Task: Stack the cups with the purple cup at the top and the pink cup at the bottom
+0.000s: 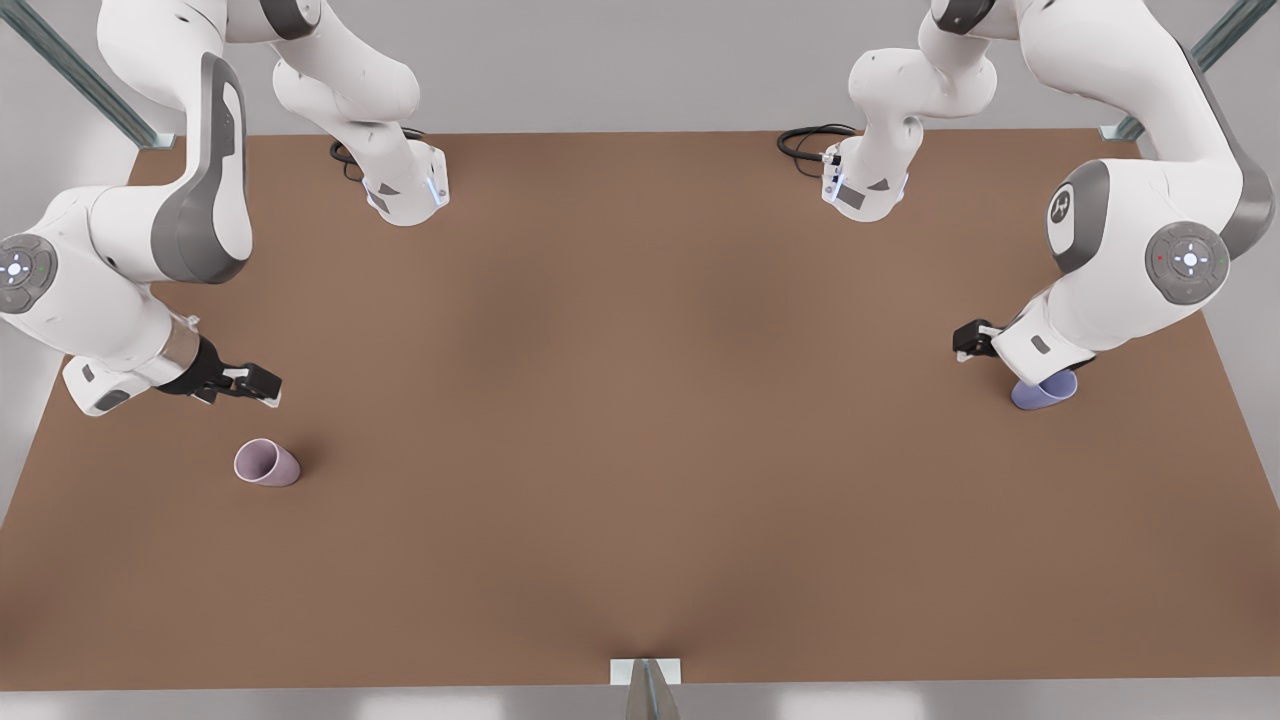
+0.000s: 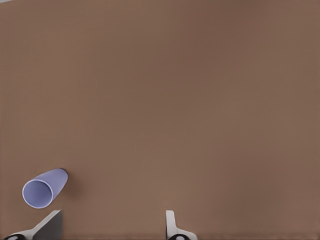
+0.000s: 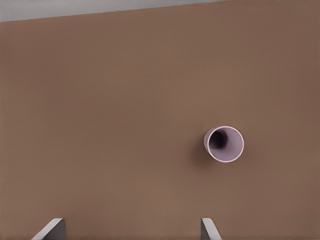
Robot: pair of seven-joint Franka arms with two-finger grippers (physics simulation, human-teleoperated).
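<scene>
The desk (image 1: 640, 420) is a plain brown surface that carries both cups, set well apart at opposite ends.

The left arm reaches in at the front view's right. Its left hand (image 1: 1000, 350) hangs near the purple cup (image 1: 1045, 391), and the arm body covers part of that cup in the front view. In the left wrist view the fingertips (image 2: 170, 222) are spread wide, nothing is between them, and the purple cup (image 2: 44, 188) lies off to one side of the finger gap.

The right arm reaches in at the front view's left. Its right hand (image 1: 250, 385) hovers near the pink cup (image 1: 266, 463) but apart from it. In the right wrist view the fingertips (image 3: 207, 229) are spread and empty, and the pink cup (image 3: 224, 144) stands ahead of the hand with its mouth toward the camera.

Both cups appear upright. Neither is grasped, so the stack is not yet begun.

Hazards, as judged from this state:
- The purple cup is off-centre to the left hand. A descent without correction may land a finger on the rim and tip the cup.
- The cups are tapered. A high or loose grip may let a cup slip.
- The purple cup must cross the desk. A poorly aligned release may topple the pink cup.
</scene>
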